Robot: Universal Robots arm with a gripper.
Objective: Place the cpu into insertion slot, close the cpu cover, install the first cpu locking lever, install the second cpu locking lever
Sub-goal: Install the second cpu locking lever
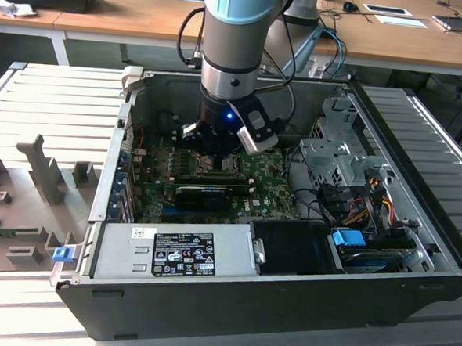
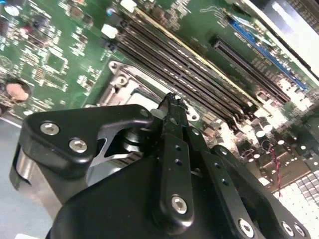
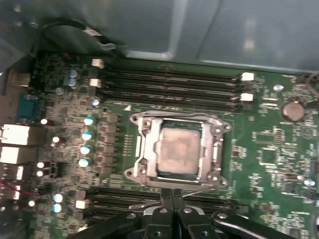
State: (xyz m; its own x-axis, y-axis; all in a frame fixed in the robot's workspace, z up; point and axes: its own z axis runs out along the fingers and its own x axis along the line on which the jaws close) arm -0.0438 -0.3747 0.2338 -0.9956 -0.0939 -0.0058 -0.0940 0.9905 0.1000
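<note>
First wrist view is showing the gripper (image 3: pixel 172 195) pinched fully shut, holding nothing, hovering just off the cpu cover (image 3: pixel 175 185) that's sitting closed over the cpu (image 3: pixel 177 153), so it's risking slipping off a thin locking lever and scraping the board.

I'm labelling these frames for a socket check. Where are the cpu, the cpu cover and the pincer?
cpu (image 3: pixel 175 151): first wrist view, centre of its pale top face.
cpu cover (image 3: pixel 142 149): first wrist view, grey metal side bar of the frame.
pincer (image 3: pixel 172 195): first wrist view, where the shut black tips meet.
</note>
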